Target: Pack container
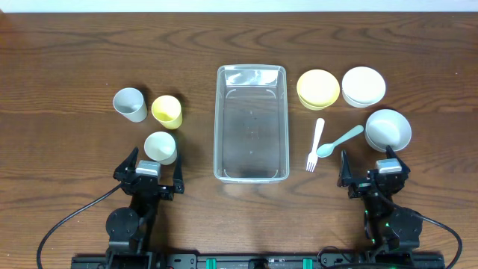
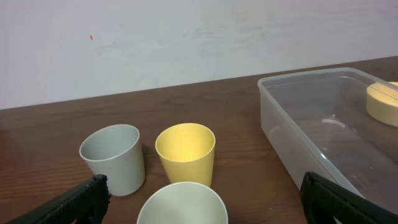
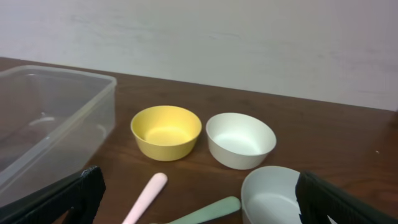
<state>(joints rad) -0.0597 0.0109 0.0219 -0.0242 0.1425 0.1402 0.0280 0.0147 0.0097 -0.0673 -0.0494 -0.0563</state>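
Nothing's packed yet as far as I can see. The container (image 1: 251, 127) is bare inside, and you can see the wood of the bench (image 1: 75, 45) right through its clear bottom. It sits upright in the middle of the bench, mouth up, a bit ahead of the gap between the two arms.

The stuff I'd guess has to go in is parked around it:

- **Off the container's left wall:** a grey cup (image 1: 130, 104), a yellow cup (image 1: 166, 111) just beside it, and a pale cup (image 1: 160, 147) nearer the robot.
- **Off its right wall:** a yellow bowl (image 1: 318, 89) and a white bowl (image 1: 364, 86) out by the far corner, and a blue-grey bowl (image 1: 388, 129) further out and closer to the robot.
- **Just beside that right wall:** a fork (image 1: 315, 144) and a green spoon (image 1: 340, 140), their near ends almost touching.

Both hands are spread wide with nothing in them. The left hand (image 1: 153, 166) sits right behind the pale cup, and the right hand (image 1: 376, 163) right behind the blue-grey bowl. So I'd say every bit of the packing is left to do.

The container's long axis runs straight away from the robot. Its short ends face the robot and the far edge of the bench, and its long walls face the cups and the bowls.
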